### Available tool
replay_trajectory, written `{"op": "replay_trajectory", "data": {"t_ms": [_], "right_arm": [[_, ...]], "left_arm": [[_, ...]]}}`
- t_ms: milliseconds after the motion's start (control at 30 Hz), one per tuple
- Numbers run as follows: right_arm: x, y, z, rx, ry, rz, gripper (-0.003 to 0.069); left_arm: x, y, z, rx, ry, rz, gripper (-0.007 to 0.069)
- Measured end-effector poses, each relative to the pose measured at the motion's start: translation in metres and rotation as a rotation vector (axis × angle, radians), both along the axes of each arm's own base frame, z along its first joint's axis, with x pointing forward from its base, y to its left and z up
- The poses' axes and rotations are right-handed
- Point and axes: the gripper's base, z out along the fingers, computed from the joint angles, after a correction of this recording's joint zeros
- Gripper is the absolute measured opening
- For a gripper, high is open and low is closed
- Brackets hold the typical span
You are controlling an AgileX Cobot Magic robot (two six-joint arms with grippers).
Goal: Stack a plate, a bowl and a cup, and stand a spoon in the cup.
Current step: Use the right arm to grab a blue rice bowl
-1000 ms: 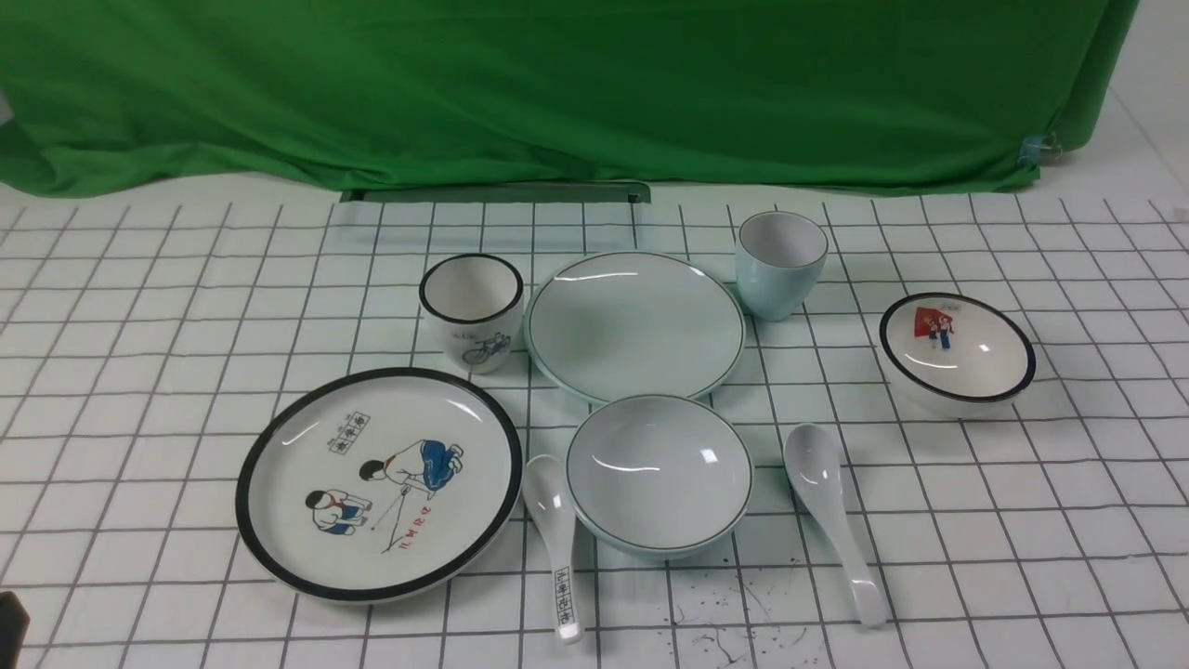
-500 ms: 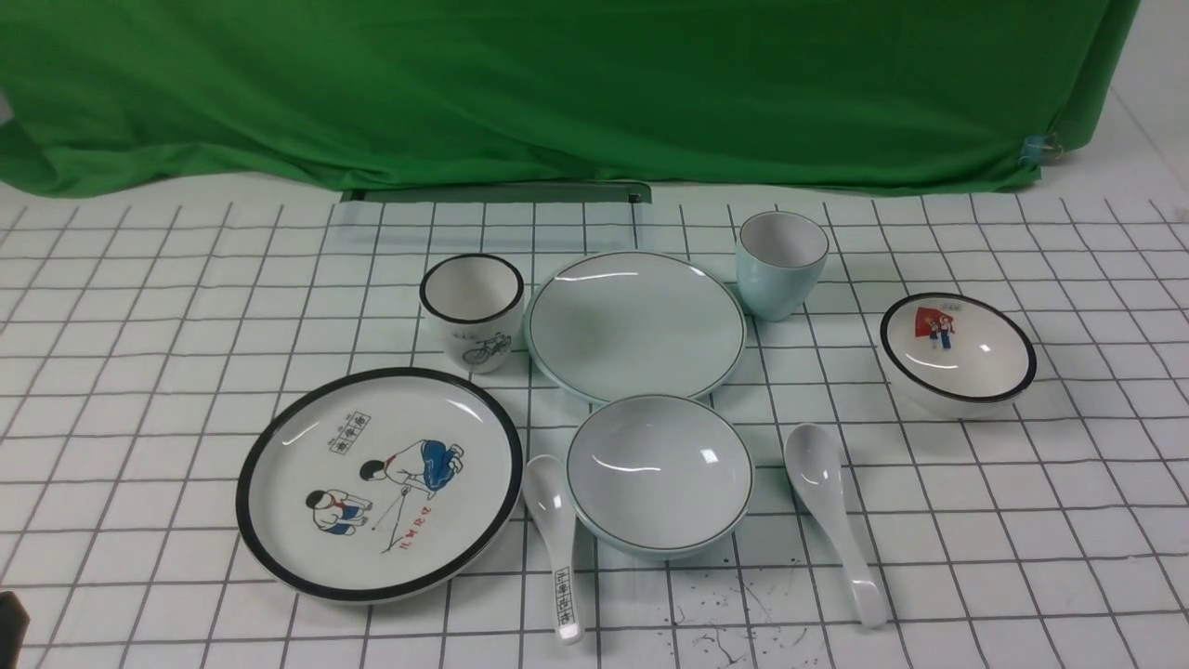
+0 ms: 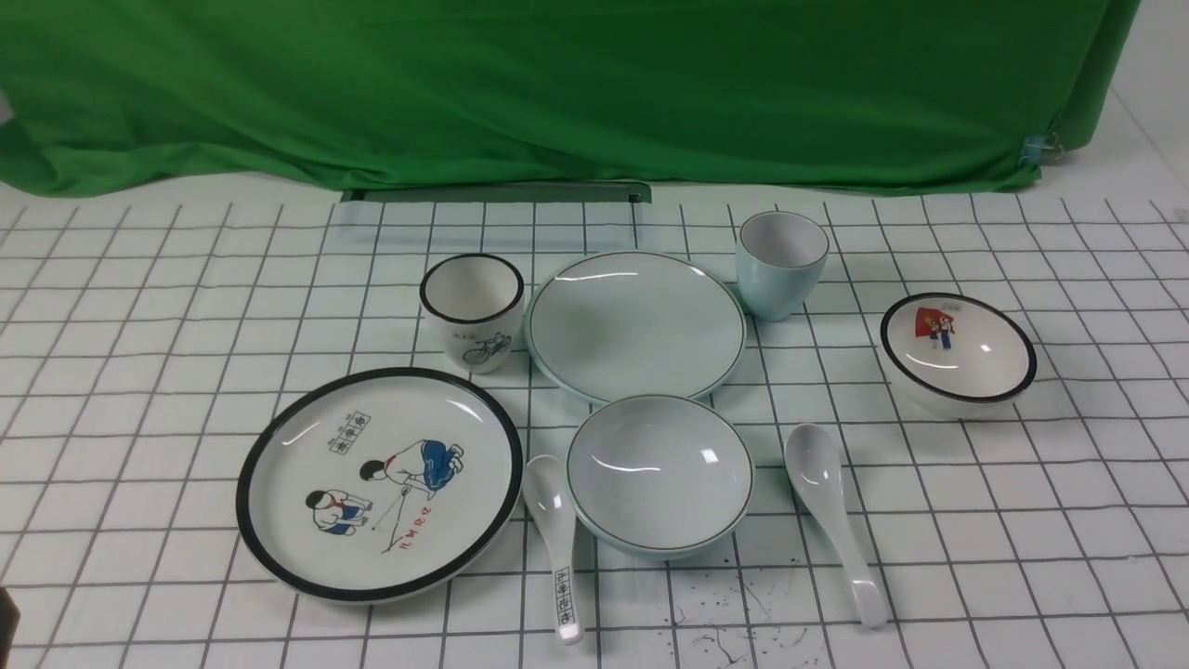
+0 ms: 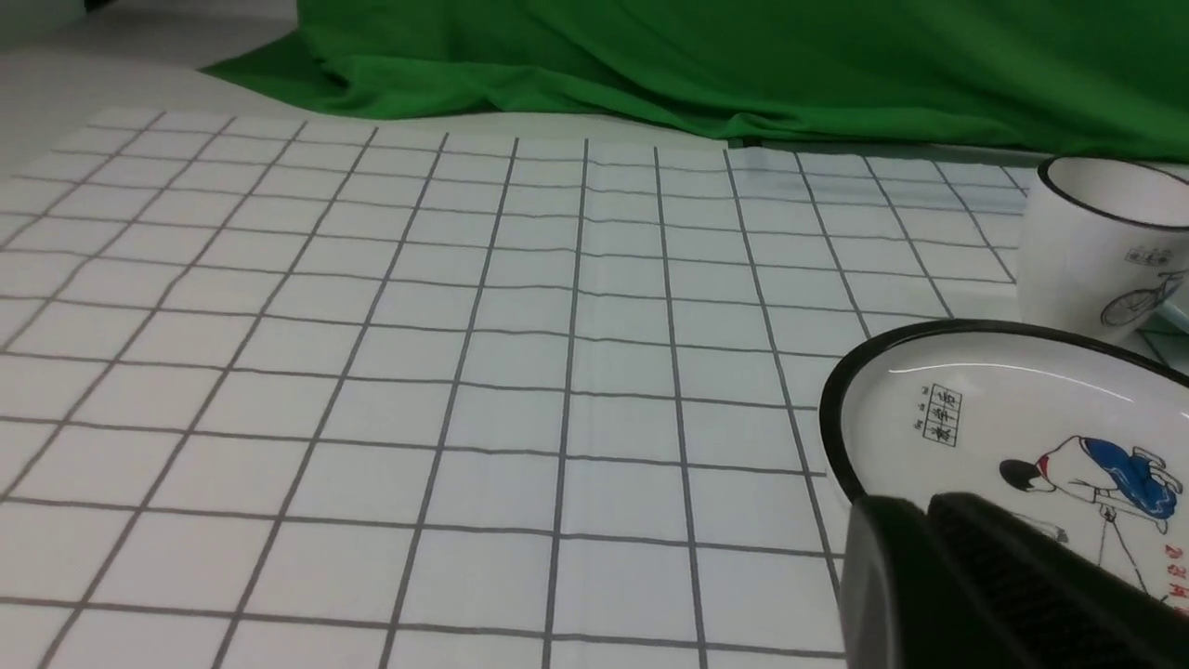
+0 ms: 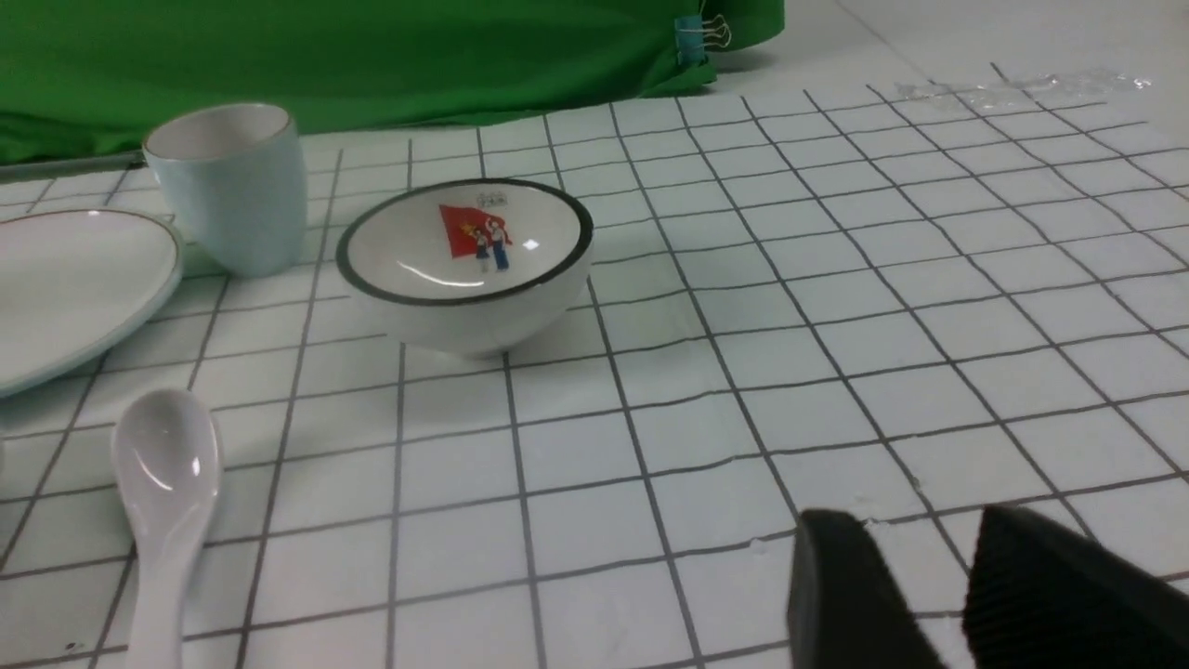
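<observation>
The pale blue-green plate (image 3: 636,325) lies mid-table, with the pale blue-grey bowl (image 3: 659,474) just in front of it. The pale blue cup (image 3: 780,260) stands upright at the plate's back right. The plain white spoon (image 3: 827,511) lies right of the bowl. The right wrist view shows the cup (image 5: 232,186), the plate's edge (image 5: 65,279) and the spoon (image 5: 163,483). My left gripper (image 4: 920,506) is shut and empty, held up off the table, clear of the cartoon plate. My right gripper (image 5: 915,530) is open and empty above bare cloth, to the right of the spoon.
A black-rimmed cartoon plate (image 3: 379,483), a bicycle cup (image 3: 471,307), a marked spoon (image 3: 557,548) and a red-picture bowl (image 3: 957,351) share the checked cloth. A green curtain (image 3: 557,93) hangs behind. A dark bit of my left arm (image 3: 6,627) shows at the lower left edge.
The tableware has not moved. The dark piece at the front view's lower left edge has slipped slightly further out of frame.
</observation>
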Motion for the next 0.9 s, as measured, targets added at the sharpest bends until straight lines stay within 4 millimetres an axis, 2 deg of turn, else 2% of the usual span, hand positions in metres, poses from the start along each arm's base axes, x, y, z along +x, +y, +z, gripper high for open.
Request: {"op": "replay_trajectory", "data": {"t_ms": [100,167,200,333,367,433,533,667,733,833,900], "right_arm": [[0.0,0.0,0.0,0.048,-0.005,-0.011,0.0243],[0.0,0.0,0.0,0.16,-0.015,-0.032,0.0243],[0.0,0.001,0.0,0.254,-0.023,-0.047,0.0243],[0.0,0.003,0.0,0.768,-0.059,-0.139,0.0243],[0.0,0.003,0.0,0.812,-0.062,-0.148,0.0243],[0.0,0.004,0.0,1.016,-0.077,-0.193,0.0243],[0.0,0.002,0.0,1.025,-0.085,-0.209,0.0243],[0.0,0.0,0.0,0.963,-0.094,-0.219,0.0243],[0.0,0.0,0.001,0.887,-0.104,-0.198,0.0243],[0.001,0.0,0.006,0.752,-0.133,-0.146,0.0243],[0.001,0.0,0.01,0.657,-0.142,-0.119,0.0241]], "left_arm": [[0.0,-0.001,0.0,-0.062,-0.009,0.001,-0.0009],[0.0,-0.003,0.001,-0.201,-0.032,-0.001,-0.0009],[0.001,-0.004,0.002,-0.283,-0.047,-0.002,-0.0009],[0.001,-0.009,0.008,-0.873,-0.133,-0.006,-0.0009],[0.001,-0.01,0.008,-0.893,-0.134,-0.006,-0.0009],[0.001,-0.01,0.01,-1.023,-0.151,-0.008,-0.0009],[0.001,-0.01,0.011,-1.049,-0.16,-0.004,-0.0009],[0.002,-0.009,0.011,-1.087,-0.173,0.003,-0.0009],[0.001,-0.008,0.013,-1.043,-0.19,0.004,-0.0009],[-0.002,-0.01,0.034,-0.878,-0.218,-0.049,-0.0009],[-0.007,-0.012,0.06,-0.702,-0.247,-0.091,-0.0009]]}}
